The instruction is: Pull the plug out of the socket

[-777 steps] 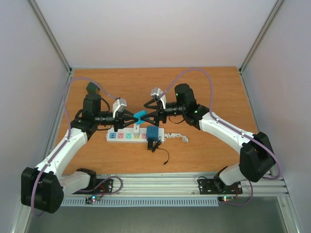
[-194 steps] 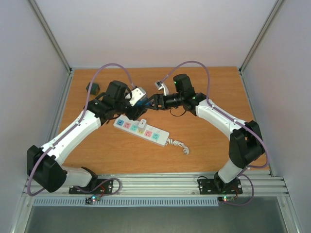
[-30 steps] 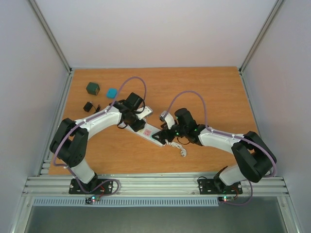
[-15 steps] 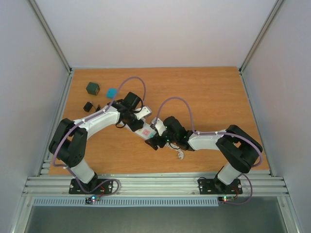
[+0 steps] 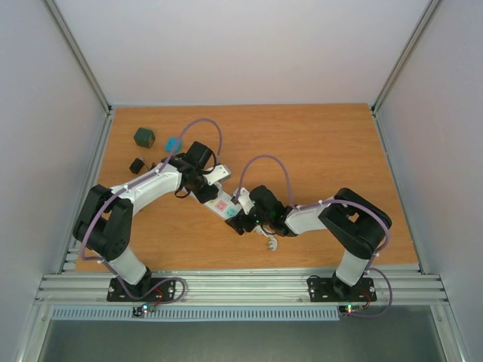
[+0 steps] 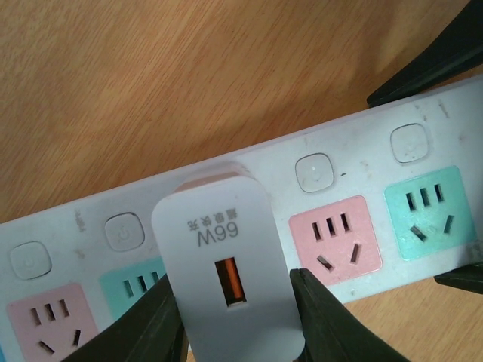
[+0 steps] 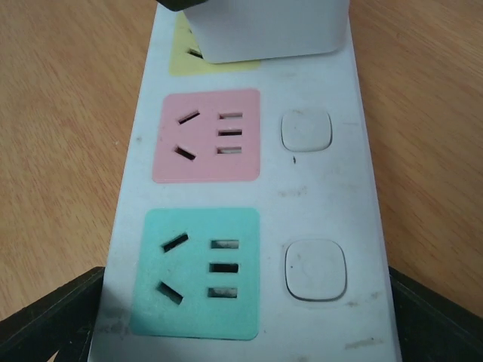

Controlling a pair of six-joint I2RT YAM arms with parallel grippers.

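Wooden table (image 5: 324, 151), socket (image 5: 224, 207) flat on it, right arm folded nearer the socket than a moment ago, right gripper (image 7: 245, 275) closing on its cord end, left gripper (image 6: 230, 290) pinching the still-seated white plug (image 6: 225, 256), pins hidden.

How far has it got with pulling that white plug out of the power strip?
Not done yet; a green block, a blue plug and a black adapter lie loose at the table's far left, apart from the socket. In hand: the left gripper is closed on the white charger, which sits plugged into the socket, while the right gripper is closing on the socket's end. Left: pulling the charger free.
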